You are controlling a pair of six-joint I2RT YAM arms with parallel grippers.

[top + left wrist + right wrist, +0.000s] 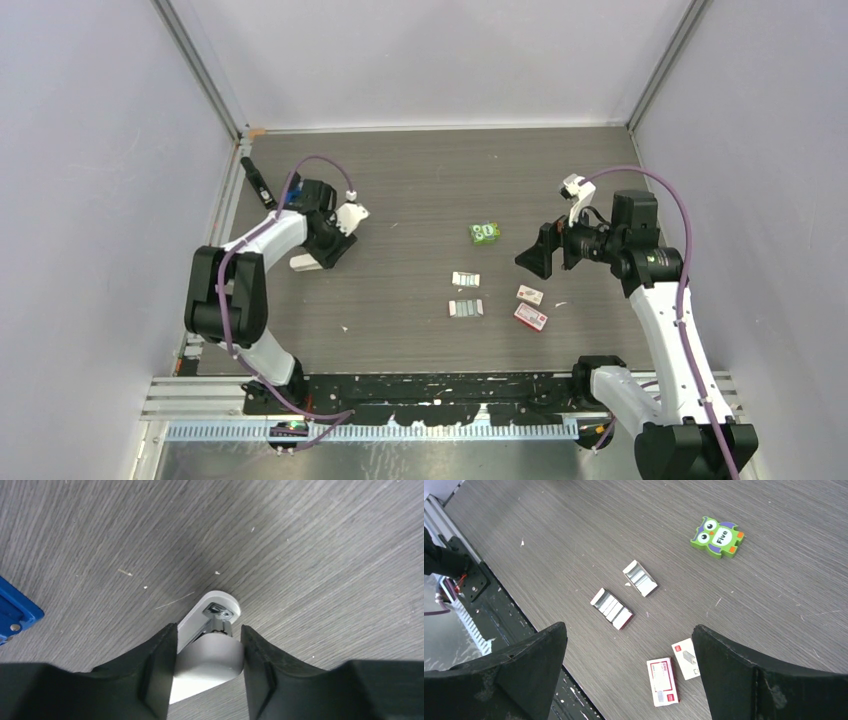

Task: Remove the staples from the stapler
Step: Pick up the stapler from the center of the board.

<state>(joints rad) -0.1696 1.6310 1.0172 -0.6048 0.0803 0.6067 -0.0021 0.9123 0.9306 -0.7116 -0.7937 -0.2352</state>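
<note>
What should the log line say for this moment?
left gripper: closed on white object | right gripper: open, over staple boxes | stapler: in left gripper

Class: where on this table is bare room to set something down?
Free: grey wood tabletop between the white plastic device in the left pincer and the green owl tile, and along its far edge. Crowded: around the open staple trays and red-and-white boxes.

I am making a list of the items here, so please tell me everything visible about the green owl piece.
The green owl piece is flat, with a jigsaw-like outline. Its body is green, with purple wings, orange feet, large white eyes and a white belly printed "Five". The material looks like painted wood or foam; I cannot tell which. It lies face up on the grey table, apart from everything else; only the table touches it.
</note>
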